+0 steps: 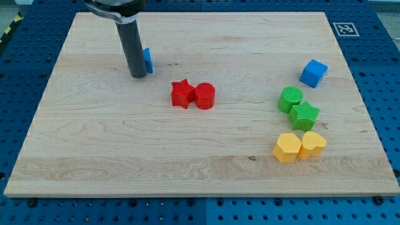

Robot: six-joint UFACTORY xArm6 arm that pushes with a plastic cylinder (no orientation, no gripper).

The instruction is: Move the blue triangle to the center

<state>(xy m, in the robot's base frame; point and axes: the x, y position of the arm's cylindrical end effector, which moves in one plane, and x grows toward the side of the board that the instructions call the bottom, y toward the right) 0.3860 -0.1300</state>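
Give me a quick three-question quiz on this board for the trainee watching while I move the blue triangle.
1. True or false: my tip stands just to the view's left of the blue triangle, which it partly hides.
2. Which blocks lie nearest the centre of the board? A) the red star and red cylinder; B) the two yellow blocks; C) the blue cube.
3. Fill in: the green cylinder and green star sit directly above the ____ blocks in the view.

Key: 1 true; 2 A; 3 yellow.
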